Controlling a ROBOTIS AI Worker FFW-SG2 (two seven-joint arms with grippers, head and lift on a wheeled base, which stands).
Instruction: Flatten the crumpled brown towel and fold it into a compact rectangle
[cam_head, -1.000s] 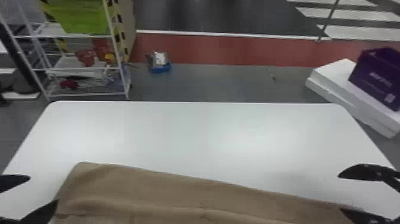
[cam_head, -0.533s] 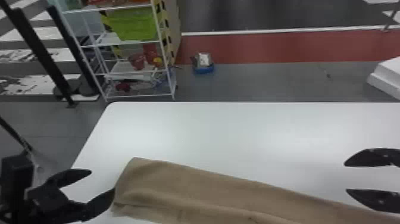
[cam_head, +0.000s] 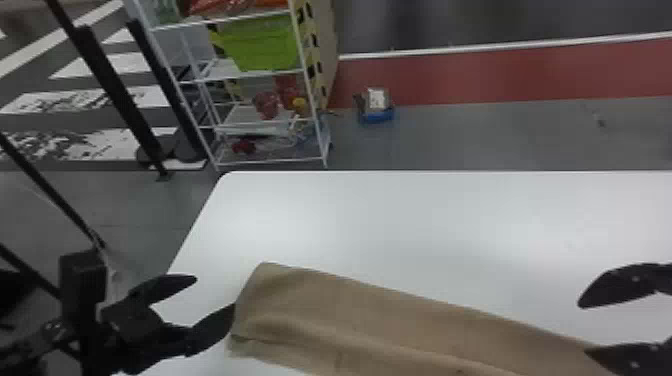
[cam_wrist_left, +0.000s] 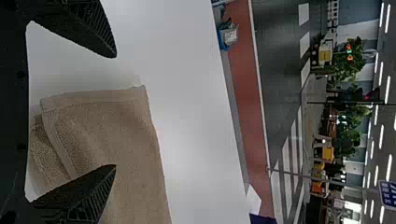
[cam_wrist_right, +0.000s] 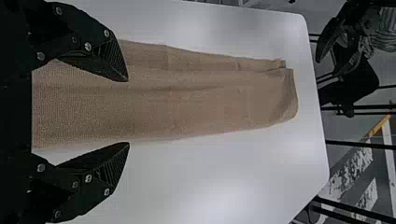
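The brown towel (cam_head: 390, 320) lies on the white table as a long folded strip with a soft lengthwise crease. My left gripper (cam_head: 215, 292) stands open at the strip's left end, one fingertip by its edge. In the left wrist view the gripper (cam_wrist_left: 116, 112) has spread fingers around the towel's corner (cam_wrist_left: 107, 121), where folded layers show. At the strip's right part is my right gripper (cam_head: 582, 327), open, one finger overlapping the towel. The right wrist view shows that gripper (cam_wrist_right: 128, 112) with fingers apart above the towel (cam_wrist_right: 210, 98), which stretches away between them.
The white table (cam_head: 400, 220) extends beyond the towel to its far edge. Behind it stand a wire shelf (cam_head: 265, 75) with a green bin (cam_head: 260, 42) and a small blue item (cam_head: 376, 116) on the floor. Black posts rise at the left.
The head view has turned to the left, bringing more of the left arm and shelf into sight. Both grippers remain open near the towel's ends.
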